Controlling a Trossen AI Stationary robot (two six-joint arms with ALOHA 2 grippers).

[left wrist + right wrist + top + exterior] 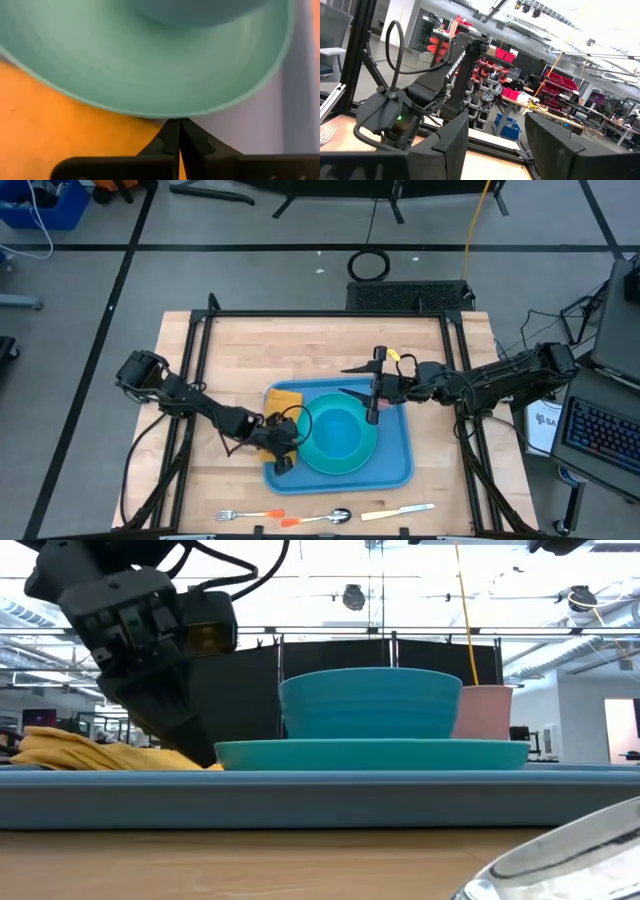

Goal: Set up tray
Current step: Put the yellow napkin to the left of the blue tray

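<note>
The blue tray [395, 465] lies mid-table. On it sits a teal plate [312, 455] carrying a blue bowl [370, 700]. A yellow napkin [282, 400] lies on the tray's left part, crumpled in the low view [90, 750]. A pink cup [485, 712] stands behind the bowl. My left gripper [283, 452] is shut at the plate's left rim, over the napkin. My right gripper [352, 380] hovers open above the tray's far right part, and its wrist view [497, 145] shows nothing between the fingers. My left gripper's shut fingertips [172, 131] stand on the napkin [75, 125] right beside the plate's rim [150, 114], slanting down from the table's left. Whether any cloth is pinched between them, I cannot tell.
A fork [250, 515], a spoon [322, 518] and a knife [398, 511] lie in a row along the table's near edge, below the tray. Bare wood shows to the tray's left, right and far sides. A metal frame borders the table.
</note>
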